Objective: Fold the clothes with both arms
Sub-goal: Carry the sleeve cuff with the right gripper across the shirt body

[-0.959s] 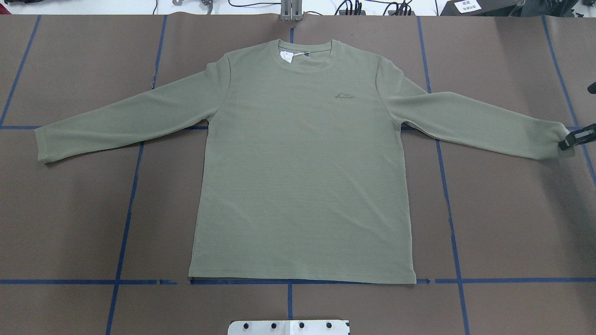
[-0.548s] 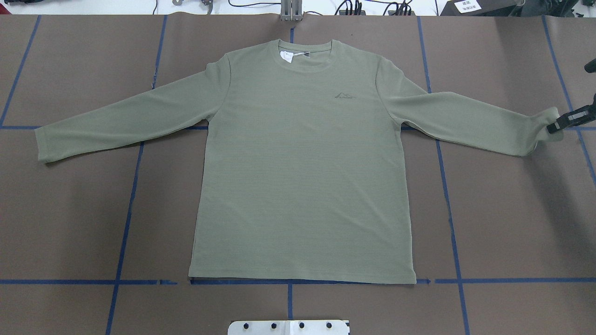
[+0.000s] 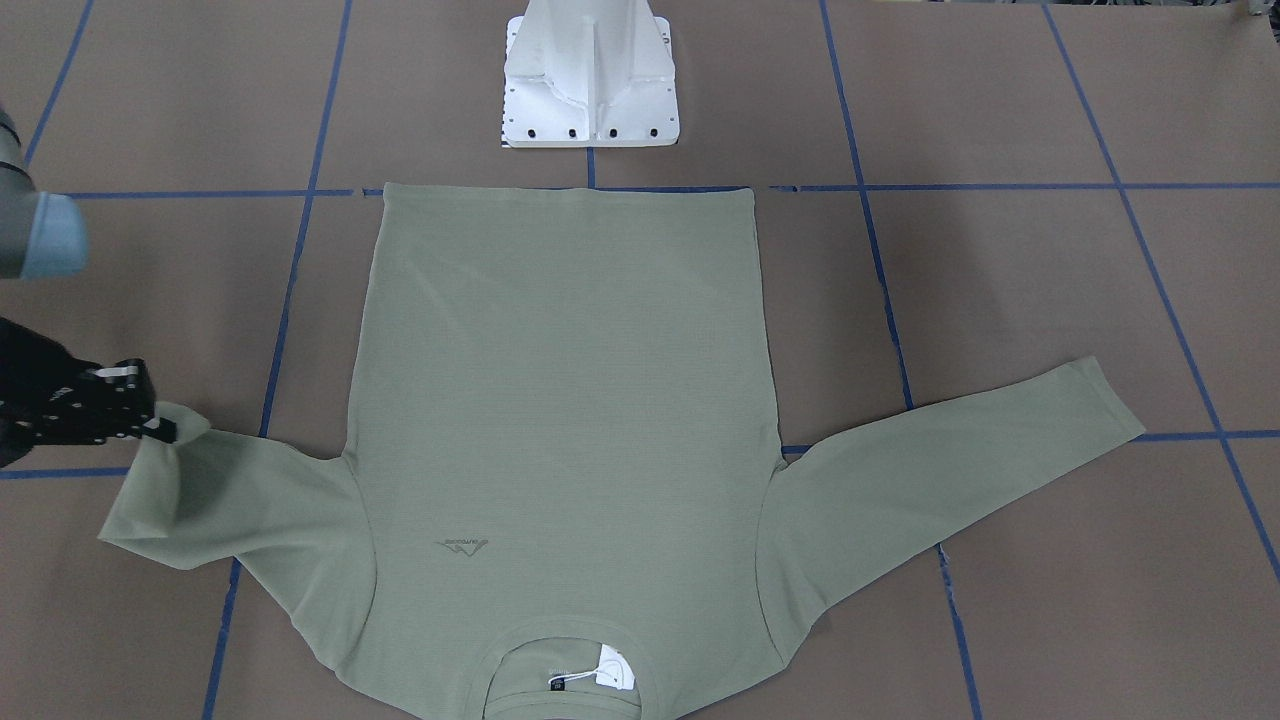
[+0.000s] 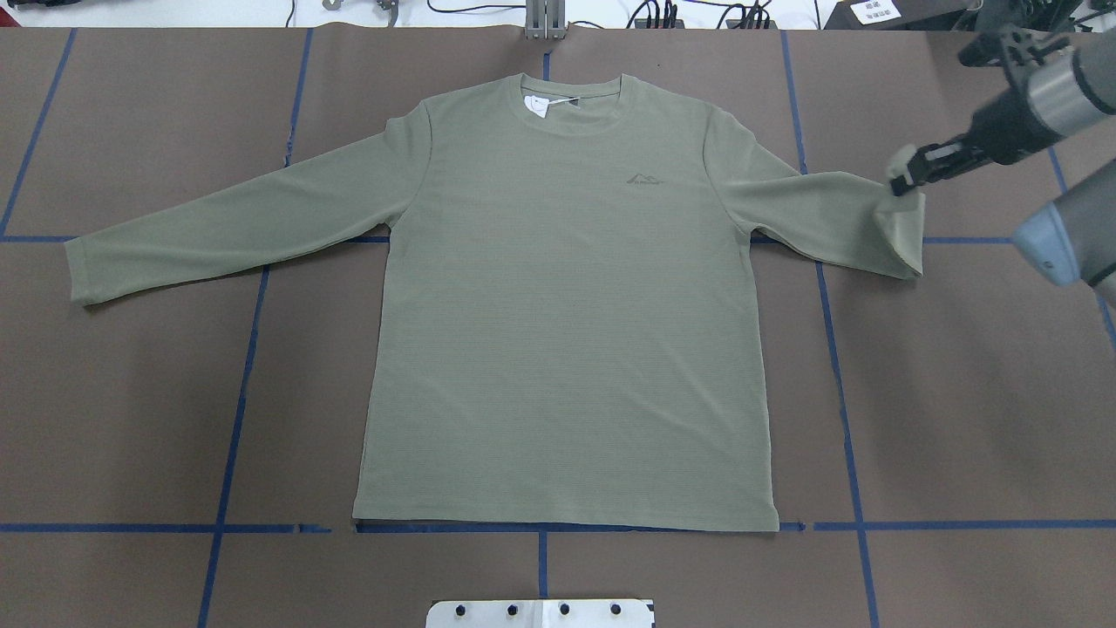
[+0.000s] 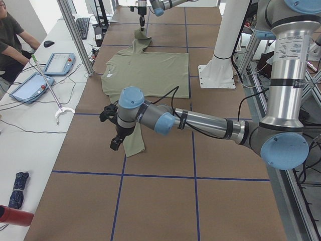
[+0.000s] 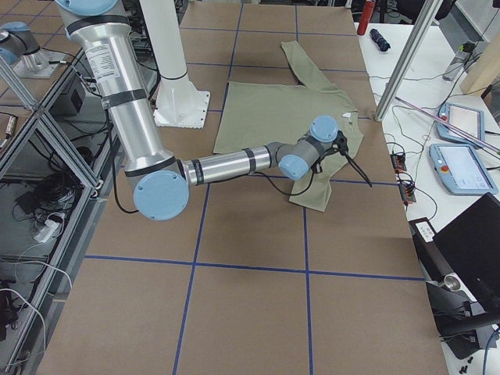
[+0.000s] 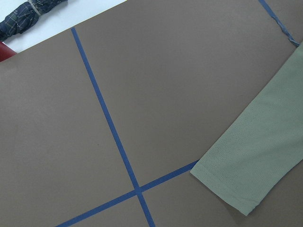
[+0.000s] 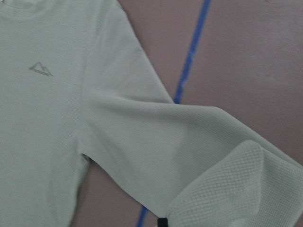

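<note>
Pinching the sleeve end of the shirt (image 4: 567,331) tight in the right gripper (image 4: 900,179), held up off the counter (image 4: 959,392). Lying flat otherwise, body toward the robot's left (straight along the sleeve). The left gripper is open and empty.

— How many garments are counted?
— One shirt (image 4: 567,331) is counted, with two sleeves (image 4: 235,222) and two neck tags, one white tag (image 3: 615,668) and one black tag (image 3: 558,682).
— And arms?
— Two are counted: the right arm (image 4: 1046,96) at one sleeve of the shirt and the left arm (image 5: 200,120) at the other.
— What else is counted around the shirt?
— One white pedestal (image 3: 590,80) is seen by its hem. Beyond its collar, two tablets (image 5: 59,64) and one person (image 5: 12,40) are seen.
</note>
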Available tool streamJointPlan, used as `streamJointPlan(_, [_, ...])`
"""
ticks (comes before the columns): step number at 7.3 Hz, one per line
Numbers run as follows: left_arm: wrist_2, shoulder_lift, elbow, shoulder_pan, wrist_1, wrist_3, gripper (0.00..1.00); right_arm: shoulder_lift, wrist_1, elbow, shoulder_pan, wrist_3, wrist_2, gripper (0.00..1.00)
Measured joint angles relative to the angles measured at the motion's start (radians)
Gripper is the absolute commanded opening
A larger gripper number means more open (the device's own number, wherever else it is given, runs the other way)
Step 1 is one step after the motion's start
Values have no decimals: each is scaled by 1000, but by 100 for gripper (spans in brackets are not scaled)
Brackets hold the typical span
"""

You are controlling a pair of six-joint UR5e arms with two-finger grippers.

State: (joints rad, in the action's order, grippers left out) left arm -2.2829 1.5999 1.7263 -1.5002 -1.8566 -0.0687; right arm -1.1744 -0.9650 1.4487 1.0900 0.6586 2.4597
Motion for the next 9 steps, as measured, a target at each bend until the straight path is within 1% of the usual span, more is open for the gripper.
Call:
streamJointPlan(1, [-1,0,-1,0,0,1,100,109,-31,-3,-66,74,-47,0])
streamJointPlan(2, [-1,-1,-4,0,0,1,100,227,-102,-5,-130,122,-107,0])
streamJointPlan(3, [-1,-1,-10,0,0,0,100,320,-164,-6,-189,153,-164,0])
streamJointPlan(4, [-1,-1,-16,0,0,0,100,388,-196,-10,-255,180,-243,0])
streamJointPlan(6, [0,-3,-23,0,-1,0,100,451,-211,-30,-382,205,-407,0])
streamJointPlan(7, [0,-5,-23,0,-1,0,100,467,-210,-59,-426,208,-464,0])
streamJointPlan(8, [0,-5,-23,0,-1,0,100,490,-208,-100,-456,208,-505,0])
streamJointPlan(9, [0,-6,-23,0,-1,0,100,511,-207,-130,-474,209,-525,0])
